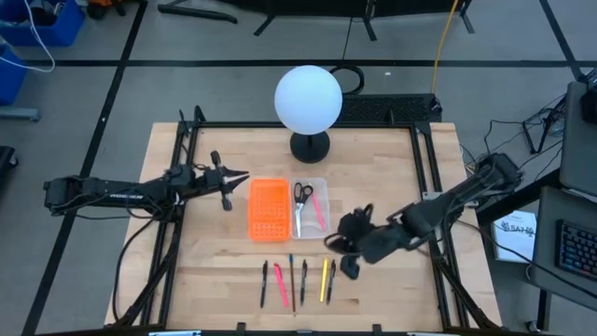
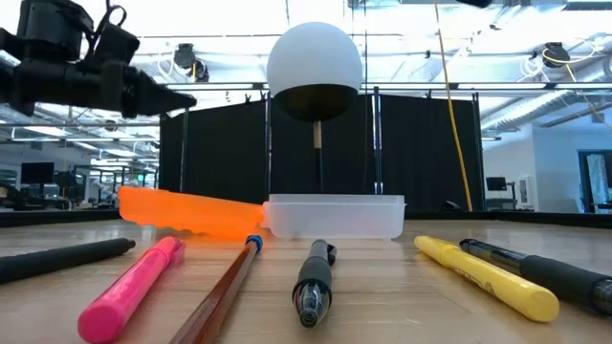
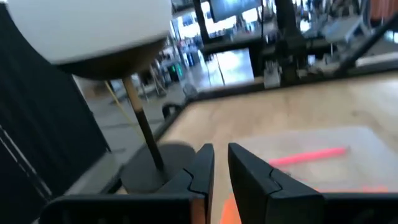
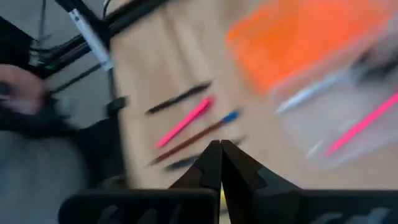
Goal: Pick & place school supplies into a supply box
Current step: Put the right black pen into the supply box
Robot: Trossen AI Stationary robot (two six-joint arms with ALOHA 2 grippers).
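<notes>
The row of pens and pencils lies along the near edge of the bench, each with its long axis running from the near edge toward the far one, parallel to its neighbours and well apart from the supply box. The box sits mid-bench, touching or just beside the orange perforated piece, and already holds the scissors and a pink-red pen. The right tool is much the nearer: it hangs just beyond the yellow pen and the black pen next to it, at the row's right end, clenched on nothing. In my judgement it needs to part its fingers and come down across a pen's width. The left tool hovers above the bench beside the orange piece's far corner, its fingers slightly parted and empty. The bench is pale wood with a white globe lamp at its far side; beyond is an open workshop with black curtains.
</notes>
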